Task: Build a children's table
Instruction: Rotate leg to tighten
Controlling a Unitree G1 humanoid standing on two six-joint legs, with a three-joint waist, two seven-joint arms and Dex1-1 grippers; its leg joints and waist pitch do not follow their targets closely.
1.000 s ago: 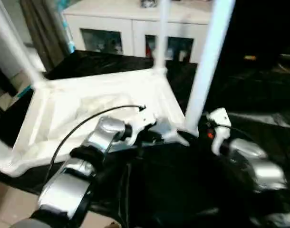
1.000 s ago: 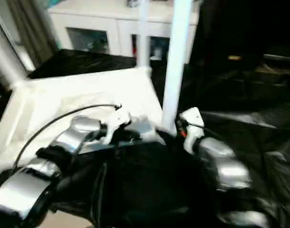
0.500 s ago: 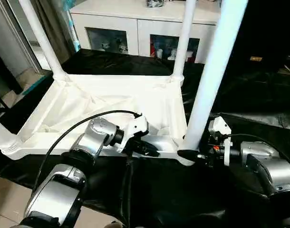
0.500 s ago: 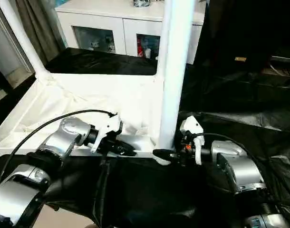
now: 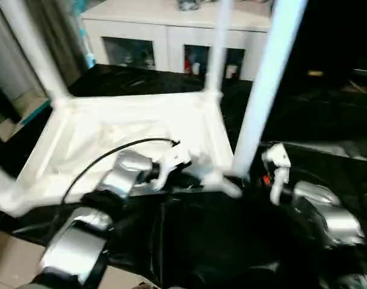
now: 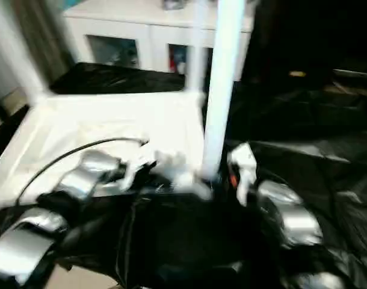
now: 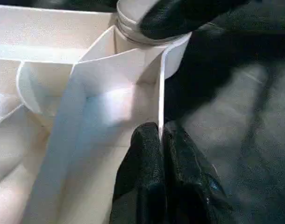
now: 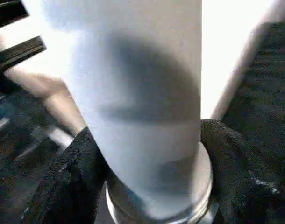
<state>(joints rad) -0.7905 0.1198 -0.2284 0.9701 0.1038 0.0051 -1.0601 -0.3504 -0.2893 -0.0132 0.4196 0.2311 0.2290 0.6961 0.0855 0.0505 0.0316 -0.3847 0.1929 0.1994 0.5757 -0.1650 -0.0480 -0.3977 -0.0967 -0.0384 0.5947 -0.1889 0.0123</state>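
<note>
Both my arms reach forward.
Left end effector [image 7: 162, 154] pinched closed; right end effector [image 8: 152, 186] fingers straddle a leg [image 8: 138, 93].

Motion-blurred head views, bright whites

Before you the children's table [image 5: 129, 129] upside down on the sheet [image 5: 231, 241], legs up, cabinet [image 5: 171, 36] behind it, your left gripper [image 7: 162, 140] on its near edge wall, your right gripper [image 8: 147, 172] around the near right leg [image 5: 262, 90] at its foot
</note>
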